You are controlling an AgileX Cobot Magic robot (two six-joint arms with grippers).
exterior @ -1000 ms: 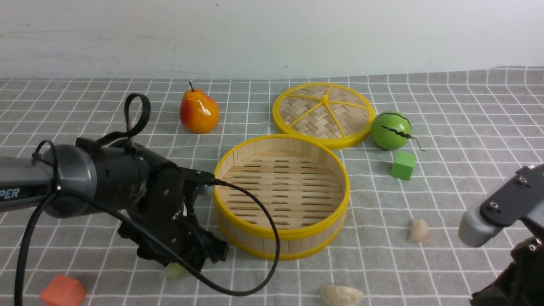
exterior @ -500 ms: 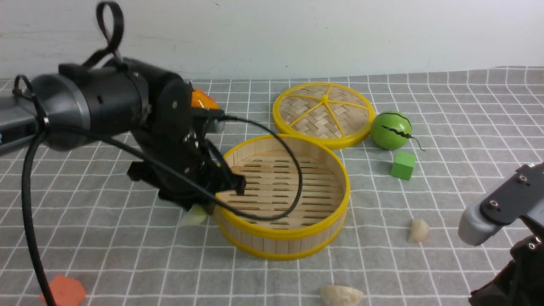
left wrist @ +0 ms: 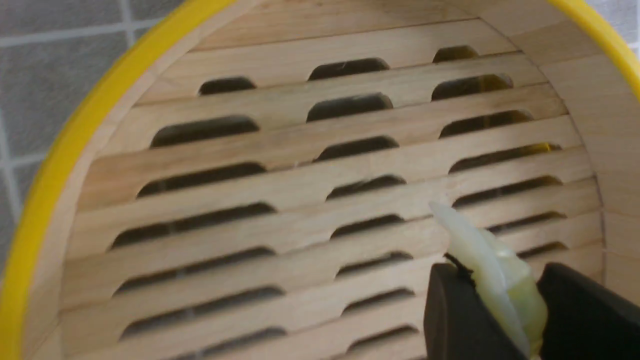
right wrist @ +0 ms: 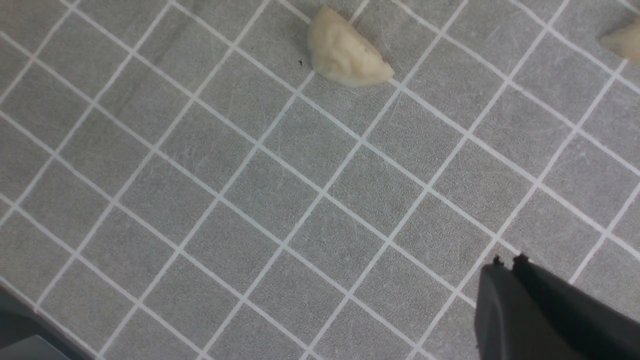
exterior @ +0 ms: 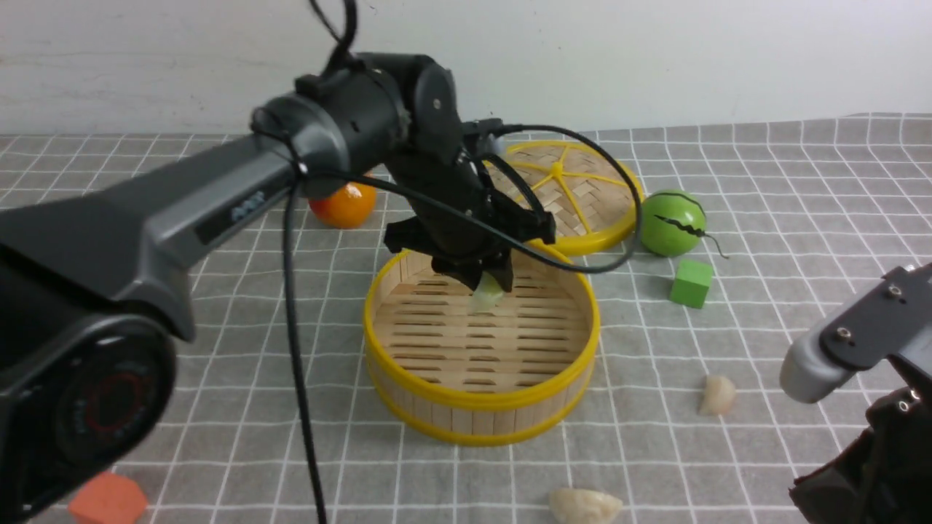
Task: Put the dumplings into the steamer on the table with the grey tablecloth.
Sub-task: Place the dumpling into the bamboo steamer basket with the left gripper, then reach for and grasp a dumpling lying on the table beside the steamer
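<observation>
My left gripper (exterior: 486,284) is shut on the pale green dumpling (exterior: 486,297) and holds it above the slatted floor of the bamboo steamer (exterior: 480,400), near its far side. The left wrist view shows the green dumpling (left wrist: 495,280) pinched between the black fingers (left wrist: 460,315) over the steamer floor (left wrist: 280,190). Two cream-white dumplings lie on the grey tablecloth (exterior: 764,218): one (exterior: 717,395) right of the steamer, one (exterior: 585,506) at the front edge. The right wrist view shows one cream dumpling (right wrist: 345,55) and another (right wrist: 622,42). My right gripper (right wrist: 507,262) is shut and empty above bare cloth.
The flat woven lid (exterior: 575,182) lies behind the steamer. A green ball (exterior: 670,222) and a green cube (exterior: 690,284) sit to the right of it. An orange pear (exterior: 342,204) is behind my left arm. An orange block (exterior: 108,498) sits at the front left.
My left gripper lifted the green dumpling from the cloth at the front left of the steamer and carried it up and right, over the rim, to above the steamer floor. The right arm barely moved.
</observation>
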